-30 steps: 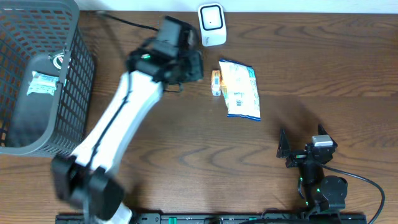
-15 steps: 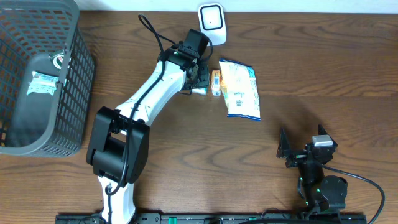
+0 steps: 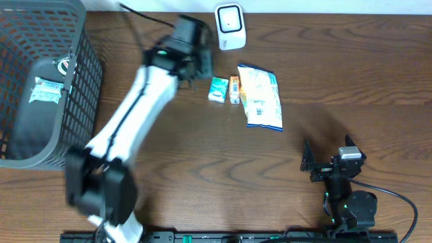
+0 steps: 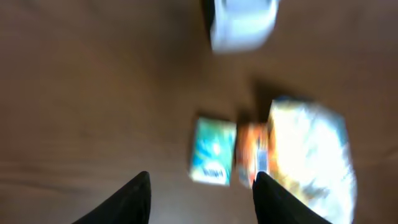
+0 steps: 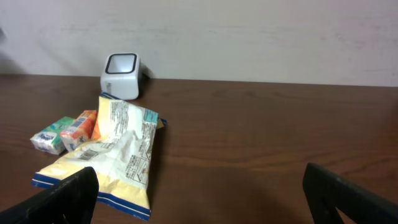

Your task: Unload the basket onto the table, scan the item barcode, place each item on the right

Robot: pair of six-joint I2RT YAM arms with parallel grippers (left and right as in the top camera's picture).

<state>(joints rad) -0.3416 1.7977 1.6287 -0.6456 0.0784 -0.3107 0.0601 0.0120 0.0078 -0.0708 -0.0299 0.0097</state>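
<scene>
A small teal box (image 3: 217, 89) (image 4: 213, 151) lies flat on the brown table, touching the left side of an orange box (image 3: 234, 89) (image 4: 252, 155). A white and yellow snack bag (image 3: 260, 96) (image 5: 109, 158) lies just right of them. The white barcode scanner (image 3: 229, 27) (image 4: 242, 25) (image 5: 120, 75) stands at the table's far edge. My left gripper (image 3: 200, 65) (image 4: 201, 177) hovers up and left of the teal box, open with nothing between its fingers; its view is blurred. My right gripper (image 3: 329, 158) (image 5: 199, 169) rests wide open near the front right, holding nothing.
A grey wire basket (image 3: 81, 88) stands at the far left with a small white packet (image 3: 47, 91) inside. The left arm (image 3: 128, 128) stretches diagonally from the front edge toward the scanner.
The left gripper has opened and let go of the teal box, which now lies beside the orange box. The left arm has drawn back to the left. The right arm is unmoved.
</scene>
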